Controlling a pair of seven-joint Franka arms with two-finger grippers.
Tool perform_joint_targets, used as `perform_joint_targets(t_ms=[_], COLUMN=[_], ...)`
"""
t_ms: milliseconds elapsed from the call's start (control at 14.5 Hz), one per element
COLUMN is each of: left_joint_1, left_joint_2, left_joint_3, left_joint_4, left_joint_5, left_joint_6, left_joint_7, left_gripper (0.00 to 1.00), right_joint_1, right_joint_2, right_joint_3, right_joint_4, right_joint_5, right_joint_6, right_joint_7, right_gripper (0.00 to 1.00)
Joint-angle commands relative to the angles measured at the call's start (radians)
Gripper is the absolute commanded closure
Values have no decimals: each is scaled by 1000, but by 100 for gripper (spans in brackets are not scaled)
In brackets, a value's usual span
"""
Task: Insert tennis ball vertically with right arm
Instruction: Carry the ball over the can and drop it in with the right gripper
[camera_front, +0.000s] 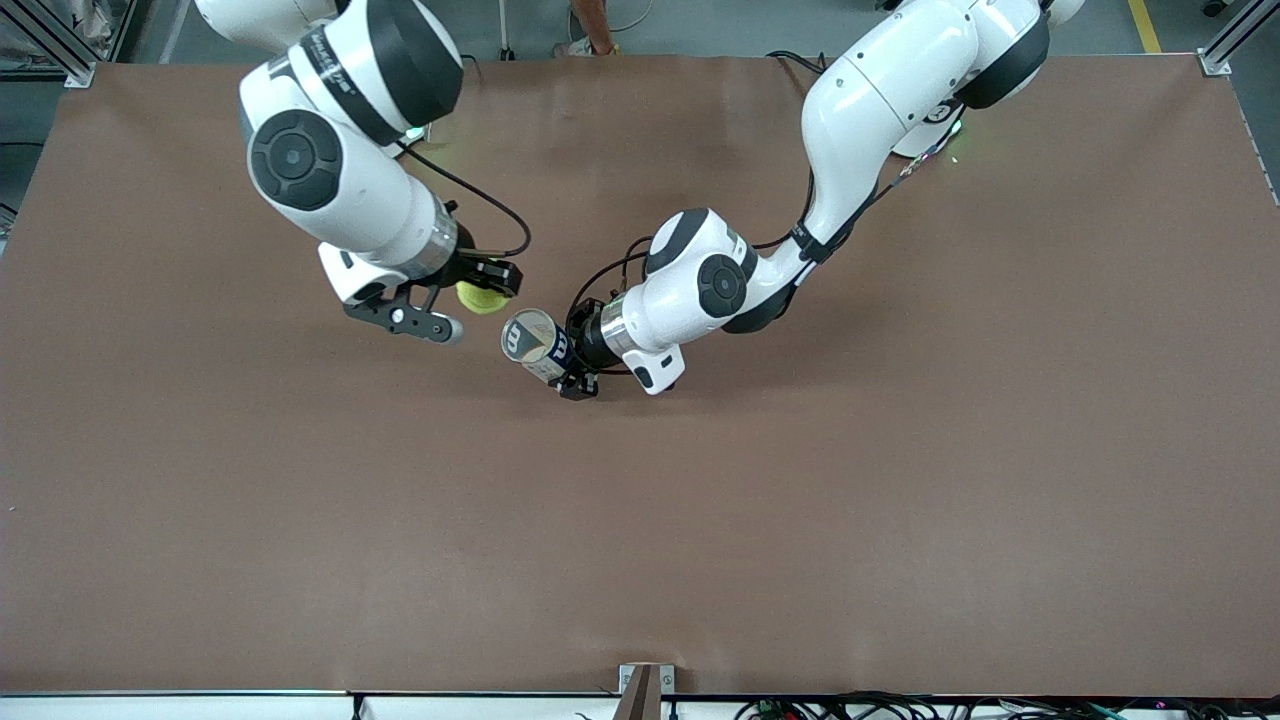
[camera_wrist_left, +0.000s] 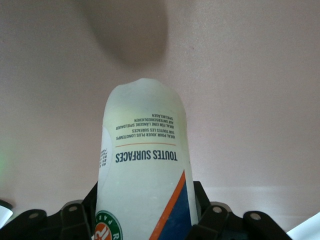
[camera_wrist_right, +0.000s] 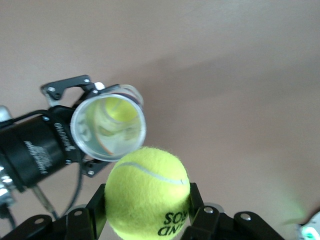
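A yellow-green tennis ball (camera_front: 481, 297) (camera_wrist_right: 147, 192) is clamped in my right gripper (camera_front: 484, 292) (camera_wrist_right: 147, 212), which is shut on it above the table's middle. My left gripper (camera_front: 566, 352) (camera_wrist_left: 145, 217) is shut on a clear ball can (camera_front: 535, 340) (camera_wrist_left: 145, 165) with a white, blue and orange label. The can hangs tilted, its open mouth (camera_wrist_right: 108, 128) turned toward the held ball. The ball sits just off the rim, outside the can. Another yellow ball (camera_wrist_right: 119, 107) shows deep inside the can.
The brown table (camera_front: 800, 520) stretches wide around both hands. Black cables (camera_front: 500, 210) loop from the wrists above it. A small bracket (camera_front: 645, 680) sits at the table edge nearest the front camera.
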Motion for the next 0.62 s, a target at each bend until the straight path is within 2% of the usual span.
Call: perform_joint_targets(t_ms=[0, 551], left_joint_1=[-3, -3], left_joint_2=[5, 4], left_joint_3=[-4, -4], left_joint_4=[15, 15], left_joint_5=[-27, -27], left_joint_6=[6, 6], left_joint_7=[13, 11], left_gripper=[28, 28], right_joint_1=[20, 28], right_joint_2=[46, 100], right_joint_3=[-13, -13], right_joint_4=[31, 31], right_joint_5=[37, 32], right_joint_6=[44, 114], right_joint_7=[56, 72], right_gripper=[64, 65])
